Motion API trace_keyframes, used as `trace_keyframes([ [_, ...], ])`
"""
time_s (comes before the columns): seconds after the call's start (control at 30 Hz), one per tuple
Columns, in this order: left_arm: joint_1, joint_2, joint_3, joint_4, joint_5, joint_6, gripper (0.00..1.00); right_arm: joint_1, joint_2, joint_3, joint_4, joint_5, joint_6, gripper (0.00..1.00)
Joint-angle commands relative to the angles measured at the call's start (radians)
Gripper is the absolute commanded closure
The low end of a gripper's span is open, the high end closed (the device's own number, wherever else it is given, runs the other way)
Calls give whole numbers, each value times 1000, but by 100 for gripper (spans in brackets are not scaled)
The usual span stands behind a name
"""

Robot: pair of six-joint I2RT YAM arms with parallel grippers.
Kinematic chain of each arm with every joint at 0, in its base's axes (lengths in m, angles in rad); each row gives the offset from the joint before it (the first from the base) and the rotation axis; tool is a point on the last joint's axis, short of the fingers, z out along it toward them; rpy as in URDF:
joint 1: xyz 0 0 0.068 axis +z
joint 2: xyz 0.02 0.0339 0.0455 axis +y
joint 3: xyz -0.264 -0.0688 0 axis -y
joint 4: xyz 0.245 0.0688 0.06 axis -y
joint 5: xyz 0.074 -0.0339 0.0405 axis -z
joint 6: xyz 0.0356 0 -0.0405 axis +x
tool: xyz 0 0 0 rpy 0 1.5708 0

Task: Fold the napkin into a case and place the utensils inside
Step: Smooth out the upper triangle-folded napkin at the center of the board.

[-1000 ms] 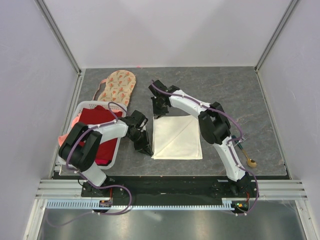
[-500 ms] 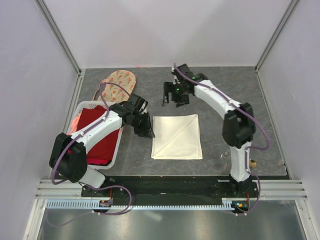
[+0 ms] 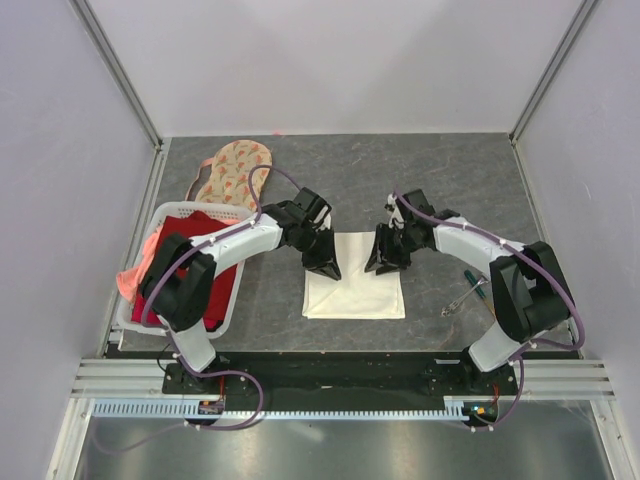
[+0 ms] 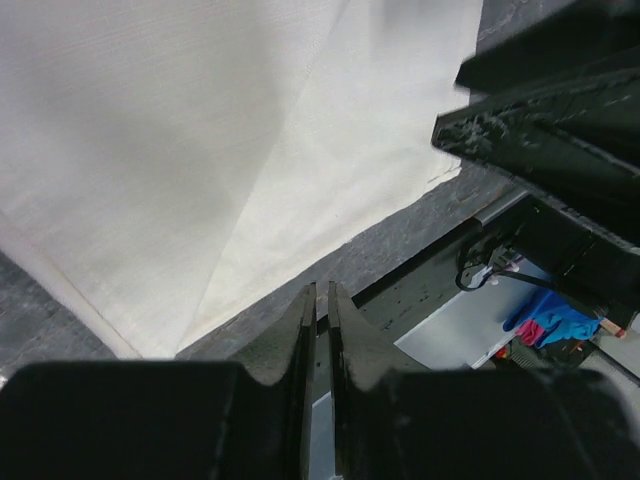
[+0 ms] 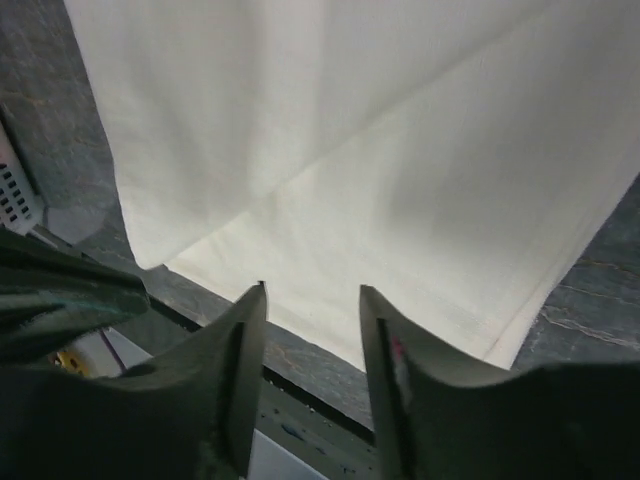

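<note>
Black left gripper: fingers almost together, only a thin slit between them, nothing in it. Right gripper: fingers apart, empty. Each hides a far corner of the napkin; contact with the cloth unclear. Napkin lies flat with a diagonal crease, mid-worktop toward the front edge. Utensils lie nearer the right edge, too small to tell apart.
</note>
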Motion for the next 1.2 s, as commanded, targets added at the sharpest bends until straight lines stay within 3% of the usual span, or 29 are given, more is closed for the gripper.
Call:
trace_keyframes([
  [0.0, -3, 40, 17, 73, 62, 27, 86, 8, -72, -129, 259, -145, 143, 62],
  [0.37, 0, 71, -25, 65, -7, 50, 90, 36, 84, -48, 305, -209, 117, 79],
  [0.87, 20, 79, -164, 73, -72, 79, 91, -2, 279, 26, 295, -222, 46, 82],
  [1.17, 20, -30, -325, 105, -79, 61, 92, -45, 328, 88, 235, -229, -21, 82],
])
